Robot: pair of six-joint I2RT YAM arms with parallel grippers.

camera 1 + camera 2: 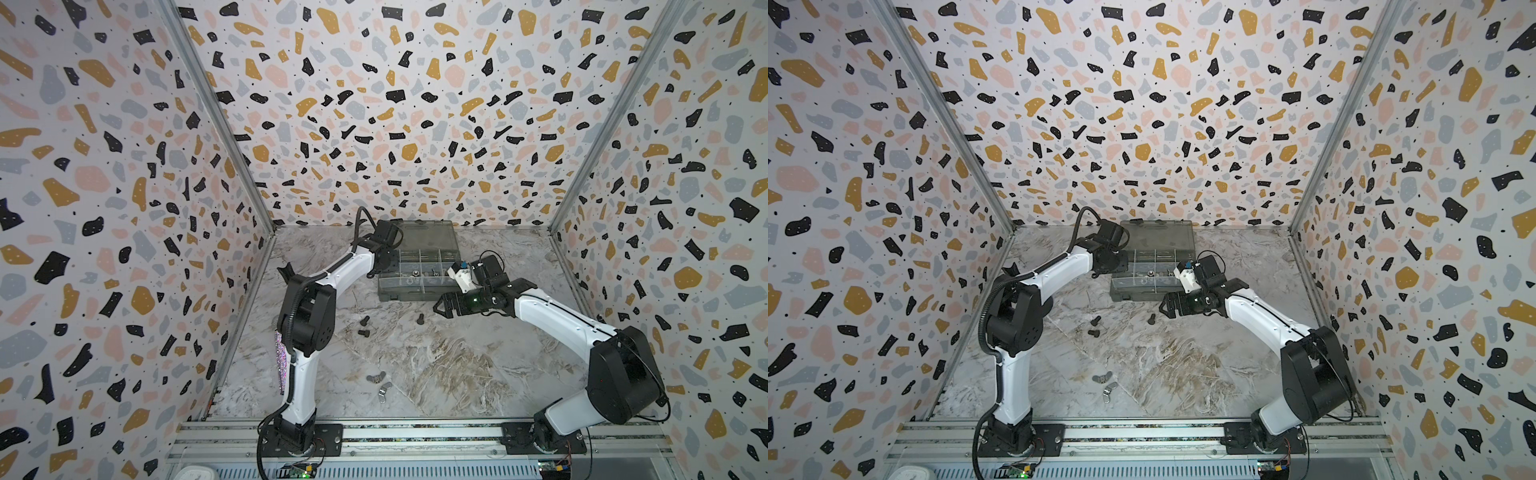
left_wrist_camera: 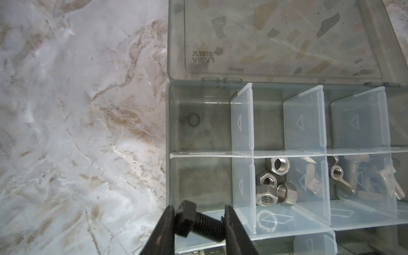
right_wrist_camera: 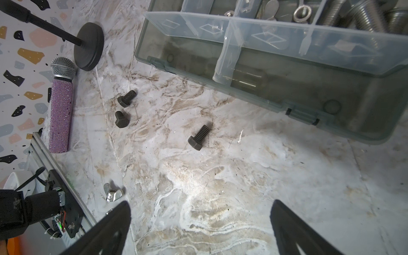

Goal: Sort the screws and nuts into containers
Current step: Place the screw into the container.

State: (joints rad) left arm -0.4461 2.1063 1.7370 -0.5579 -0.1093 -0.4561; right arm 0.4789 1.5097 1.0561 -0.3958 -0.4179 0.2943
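My left gripper (image 2: 199, 220) is shut on a black screw (image 2: 194, 220), gripped end to end over the left end of the grey organizer box (image 2: 169, 132), above an empty container (image 2: 203, 178). Neighbouring containers hold silver hex nuts (image 2: 273, 183), wing nuts (image 2: 340, 178) and silver screws (image 3: 364, 17). My right gripper (image 3: 199, 205) hangs open over bare marble in front of the box (image 1: 407, 296). Three black screws (image 3: 198, 136) (image 3: 127, 98) (image 3: 121, 119) lie loose on the table. Two wing nuts (image 1: 375, 378) (image 1: 384, 390) lie nearer the front.
The box's smoky lid (image 2: 282, 37) lies open toward the back wall. A glittery purple microphone (image 3: 60, 106) and a black round-based stand (image 3: 89, 46) sit by the left wall. A metal rail (image 1: 415, 432) runs along the table's front edge.
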